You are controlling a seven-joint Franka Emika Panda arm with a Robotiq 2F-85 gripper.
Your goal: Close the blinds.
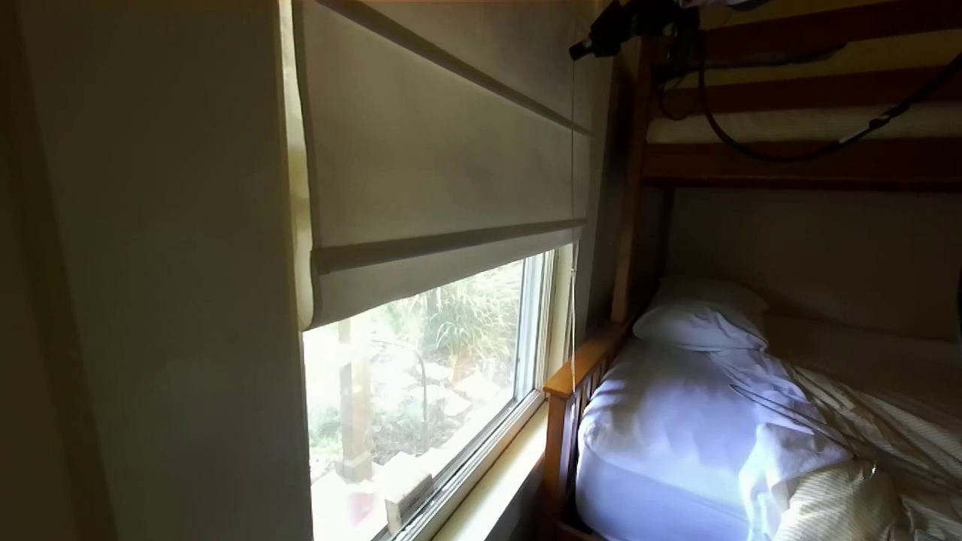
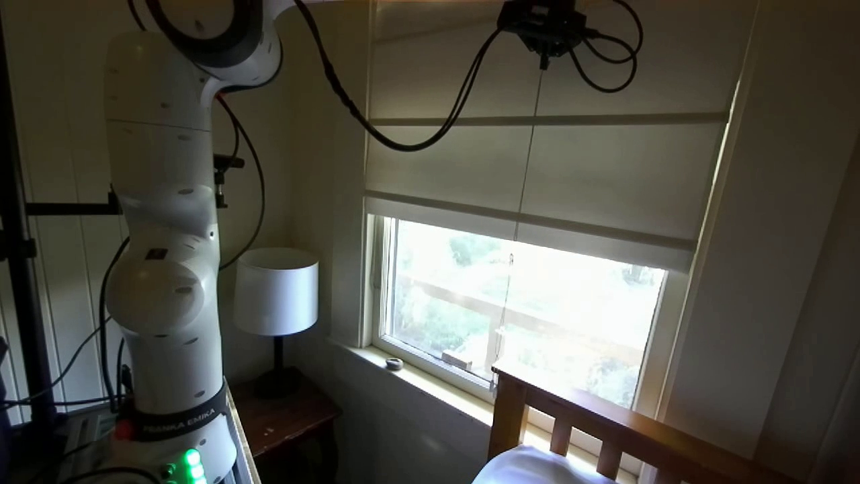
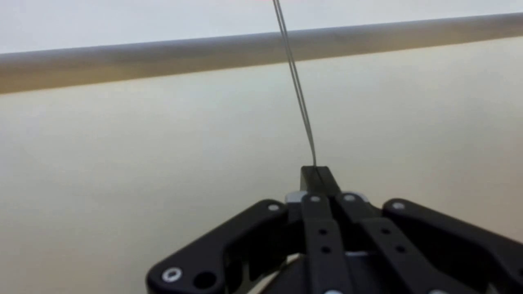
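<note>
Black plastic and metal come nearest: in the wrist view the claw has its tips pinched together on a thin cord, two fine strands leading off from them. So slim a line could slip out of the grip if pulled hard or at an angle. A steady pull might also do the opposite of the job, raising what should come down, as cords of this sort often do; letting go abruptly might cause too fast a drop.

Near the claw, in an exterior view, a slack black cable hangs in a loop that might snag the cord during a wide swing. Lower, the cord's tail hangs close to the wooden bed end, where it could catch on a slat; whether they touch I cannot tell.

Behind the cord hang the blinds, cream fabric spanning the width of the window but covering only its upper part. If the strands slacken unequally, the hem may come down crooked. Below the hem the glass is bare, with bright greenery outside, so the closing looks unfinished.
</note>
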